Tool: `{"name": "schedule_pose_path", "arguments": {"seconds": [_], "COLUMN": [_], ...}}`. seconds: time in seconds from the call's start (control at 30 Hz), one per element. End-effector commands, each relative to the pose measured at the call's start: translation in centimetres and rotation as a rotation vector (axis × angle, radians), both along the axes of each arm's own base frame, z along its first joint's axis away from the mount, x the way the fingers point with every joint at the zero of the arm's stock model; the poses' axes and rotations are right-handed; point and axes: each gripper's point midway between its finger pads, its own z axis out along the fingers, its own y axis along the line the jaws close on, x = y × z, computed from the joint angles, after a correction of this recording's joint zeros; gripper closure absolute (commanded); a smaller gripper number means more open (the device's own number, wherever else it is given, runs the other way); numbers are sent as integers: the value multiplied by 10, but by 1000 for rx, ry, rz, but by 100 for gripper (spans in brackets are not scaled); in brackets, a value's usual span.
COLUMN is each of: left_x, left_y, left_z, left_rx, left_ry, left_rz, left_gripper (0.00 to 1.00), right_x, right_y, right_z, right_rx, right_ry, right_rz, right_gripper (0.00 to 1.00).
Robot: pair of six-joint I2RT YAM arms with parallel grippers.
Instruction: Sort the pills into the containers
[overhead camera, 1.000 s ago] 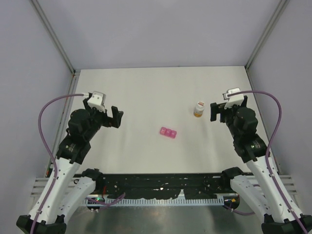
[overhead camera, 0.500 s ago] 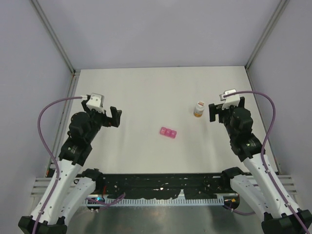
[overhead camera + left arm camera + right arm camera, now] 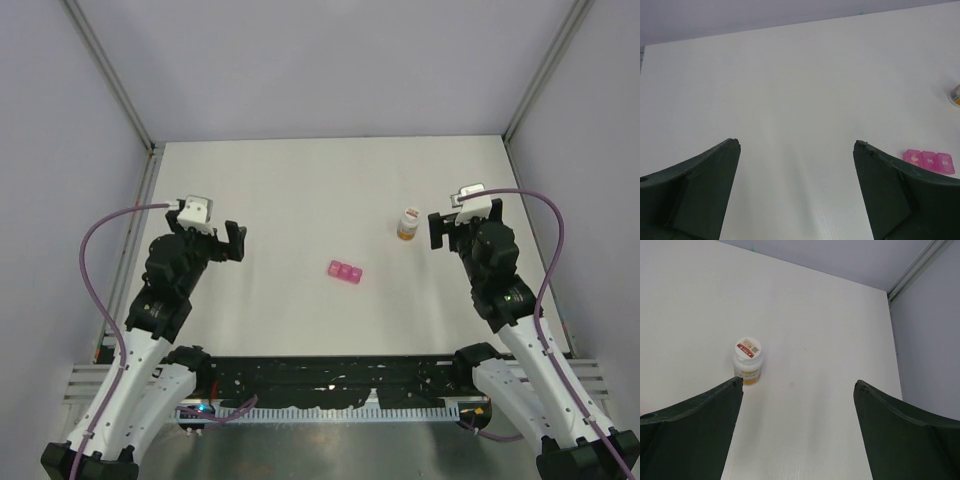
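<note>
My left jaws stand spread wide with nothing between them, hovering over the left side of the bench [image 3: 290,190]. My right jaws are spread just as wide and just as empty on the right side, with a small white bottle [image 3: 747,361] upright a little ahead of them.

The pink pill box [image 3: 345,271] lies flat near the middle of the bench, between my two arms and apart from the bottle, which stands beyond it and to the right. I see no loose pills anywhere.

I judge the box to be very light and stiff, made of thin, smooth plastic, so it would likely skid or tip if nudged from one side only. It sits low, which leaves little wall to catch. The best hold looks to be across its short width at the middle compartment, pinching the two long side walls, not the lids.

Its long axis runs roughly left to right across the bench, with the right end turned slightly toward my bases. The three lids face up and look shut. They carry small print that I cannot read with certainty, and I cannot tell which long edge holds the hinges.
</note>
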Motion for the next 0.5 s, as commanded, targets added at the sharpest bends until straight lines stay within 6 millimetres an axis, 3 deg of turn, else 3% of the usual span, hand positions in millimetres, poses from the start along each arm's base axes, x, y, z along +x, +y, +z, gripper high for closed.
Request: {"name": "schedule_pose_path", "arguments": {"seconds": [0.0, 0.47], "left_x": [4, 6], "left_y": [2, 1], "left_z": [20, 16], "left_rx": [-20, -29], "left_ry": [-90, -85], "left_rz": [8, 5], "left_gripper": [0, 0], "right_x": [2, 1], "right_y": [-3, 0], "right_z": [16, 13], "right_rx": [8, 2], "right_ry": [-64, -60], "right_rz": [-14, 8], "right_gripper": [5, 5]}}
